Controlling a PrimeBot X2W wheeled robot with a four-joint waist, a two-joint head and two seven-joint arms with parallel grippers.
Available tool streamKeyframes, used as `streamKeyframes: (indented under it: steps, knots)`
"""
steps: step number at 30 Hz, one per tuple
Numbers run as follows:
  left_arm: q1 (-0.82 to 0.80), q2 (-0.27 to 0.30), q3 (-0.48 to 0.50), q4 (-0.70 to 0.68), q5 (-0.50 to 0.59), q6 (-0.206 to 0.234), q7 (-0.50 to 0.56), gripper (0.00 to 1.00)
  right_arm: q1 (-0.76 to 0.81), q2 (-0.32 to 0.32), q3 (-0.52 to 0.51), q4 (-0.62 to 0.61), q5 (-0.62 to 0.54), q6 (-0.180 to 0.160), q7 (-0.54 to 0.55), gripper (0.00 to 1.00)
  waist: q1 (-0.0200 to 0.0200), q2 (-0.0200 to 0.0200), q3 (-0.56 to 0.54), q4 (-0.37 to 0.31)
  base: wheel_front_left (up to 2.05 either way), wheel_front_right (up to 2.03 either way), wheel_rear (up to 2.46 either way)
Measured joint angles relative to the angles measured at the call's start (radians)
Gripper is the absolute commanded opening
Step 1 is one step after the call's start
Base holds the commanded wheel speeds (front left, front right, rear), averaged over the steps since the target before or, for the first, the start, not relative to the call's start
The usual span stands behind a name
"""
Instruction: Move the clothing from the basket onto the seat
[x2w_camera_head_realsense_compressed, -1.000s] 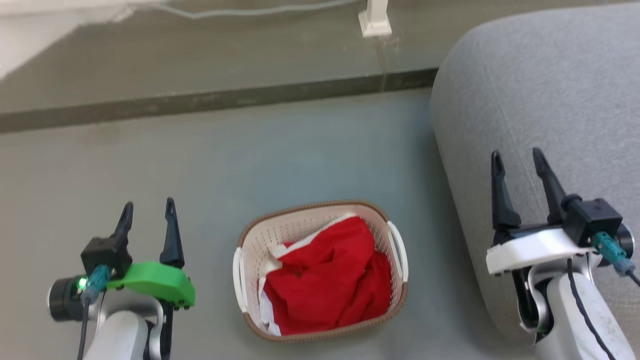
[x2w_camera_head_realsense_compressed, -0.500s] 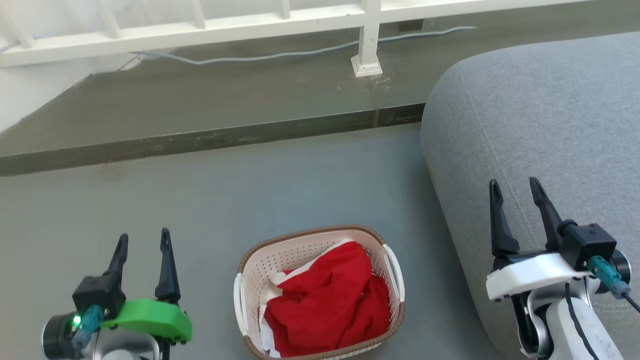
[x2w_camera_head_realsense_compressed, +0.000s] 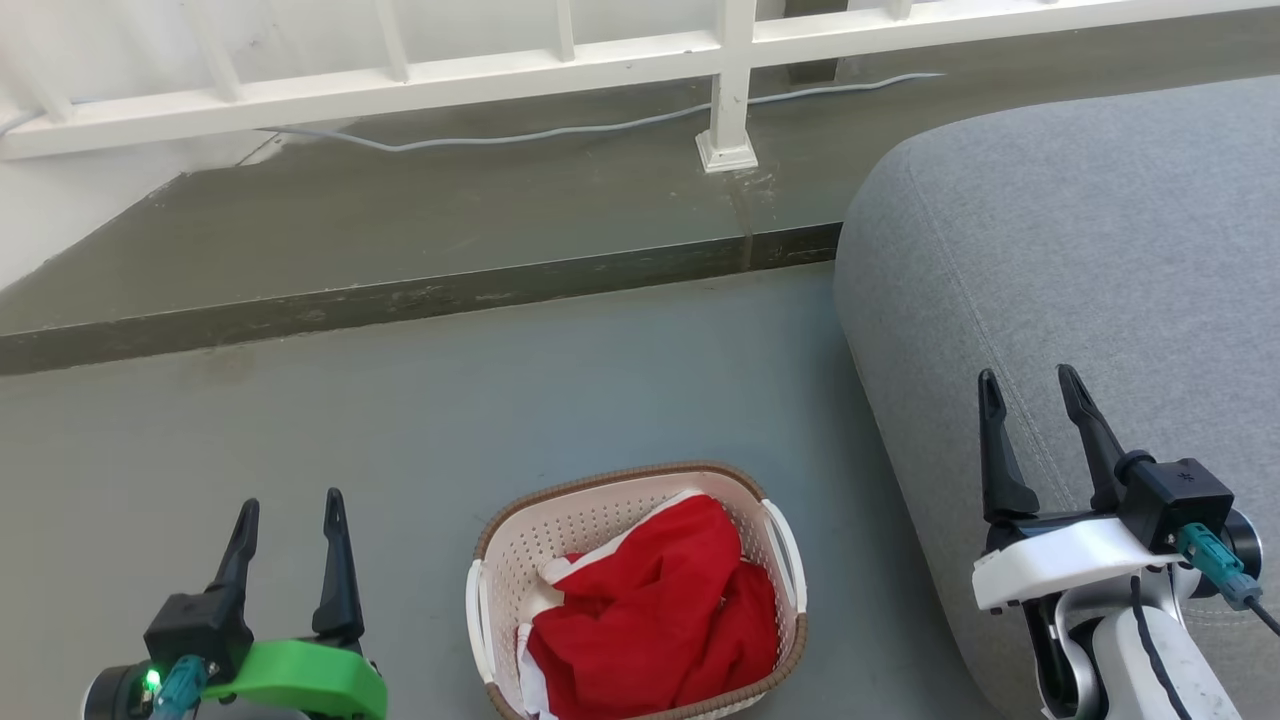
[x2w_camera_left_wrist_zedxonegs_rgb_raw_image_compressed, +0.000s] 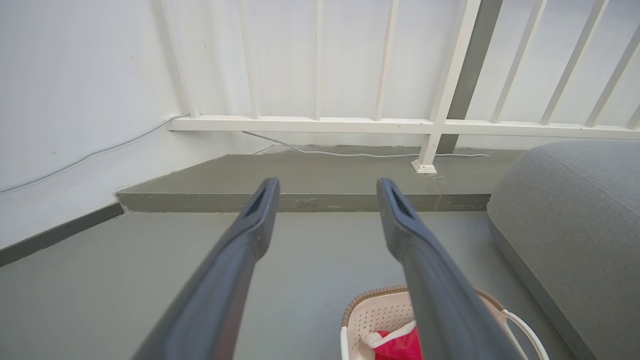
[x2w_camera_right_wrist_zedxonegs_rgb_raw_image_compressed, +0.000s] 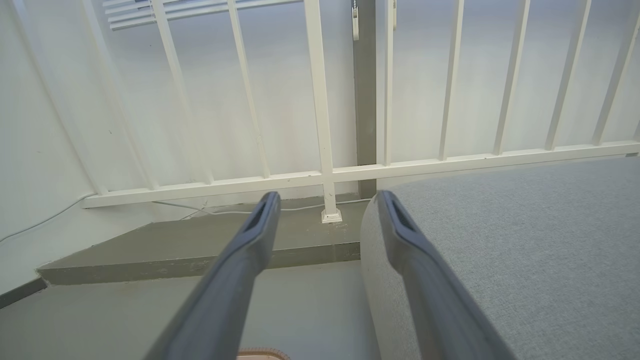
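Left claw (x2w_camera_head_realsense_compressed: 291, 500) wears a green shell (x2w_camera_head_realsense_compressed: 300, 676), right claw (x2w_camera_head_realsense_compressed: 1027, 373) a white one; both carry teal plugs (x2w_camera_head_realsense_compressed: 1208, 553).

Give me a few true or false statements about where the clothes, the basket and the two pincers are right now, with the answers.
1. The clothing lies in the basket. True.
2. The left pincer is shut on the clothing. False: it is open and holds nothing, off to the basket's left.
3. The seat is on the basket's right. True.
4. The basket stands on the raised step under the railing. False: it stands on the lower floor, in front of the step.
5. The right pincer is open. True.
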Motion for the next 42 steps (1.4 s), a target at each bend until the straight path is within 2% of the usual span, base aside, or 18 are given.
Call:
streamKeyframes:
  steps: [13,30,36,42]
  knots:
    - [0.041,-0.001,0.019,-0.072,0.016,0.000,0.019,1.00,0.001,0.000,-0.002,-0.027,0.000,0.000,0.000,1.00,0.0000,0.0000,0.019,-0.002,0.00,0.00,0.00]
    - [0.035,0.006,0.015,-0.151,0.064,0.000,0.071,1.00,-0.025,-0.001,-0.013,-0.079,0.000,0.000,0.000,1.00,0.0000,0.0000,0.115,0.000,0.00,0.00,0.00]
    - [-0.042,0.020,-0.020,-0.145,0.080,-0.002,0.113,1.00,-0.092,-0.001,-0.020,-0.114,0.003,0.003,0.000,1.00,0.0001,0.0000,0.180,-0.003,0.00,0.00,0.00]
    - [-0.151,0.027,-0.082,-0.103,0.131,-0.033,0.159,1.00,-0.152,-0.005,-0.042,-0.132,0.007,0.002,0.000,1.00,0.0001,0.0000,0.257,-0.006,0.00,0.00,0.00]
